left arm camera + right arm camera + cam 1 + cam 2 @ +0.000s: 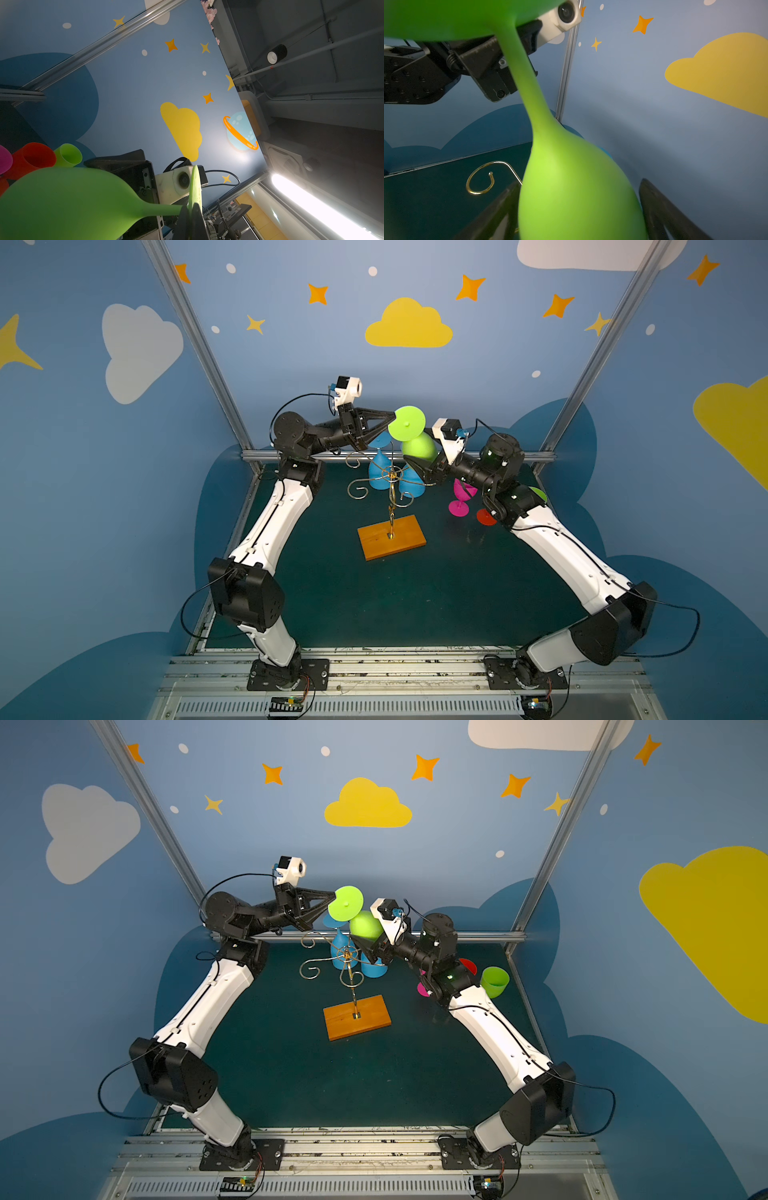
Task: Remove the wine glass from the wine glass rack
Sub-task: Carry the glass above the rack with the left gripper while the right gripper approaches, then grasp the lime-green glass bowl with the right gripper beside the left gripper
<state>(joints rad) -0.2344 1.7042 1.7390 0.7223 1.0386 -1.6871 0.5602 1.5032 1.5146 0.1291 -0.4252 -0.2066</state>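
A lime-green wine glass (pixel 417 448) hangs foot up and tilted over the back arms of the wine glass rack (pixel 391 537), a gold wire stand on an orange-brown wooden base (pixel 357 1017). My left gripper (pixel 392 418) is shut on the rim of the glass's round foot (pixel 195 187). My right gripper (pixel 579 193) is open, its dark fingers (pixel 652 199) on either side of the green bowl (pixel 571 187), with a gap on one side. An empty spiral arm (pixel 480 182) shows beside the bowl. Blue glasses (pixel 380 472) hang bowl down from the rack.
Right of the rack, under my right arm, stand a pink glass (pixel 461 497), a red glass (pixel 485 516) and a green cup (pixel 494 981). The aluminium frame rail (pixel 519 456) runs along the back, just behind both grippers.
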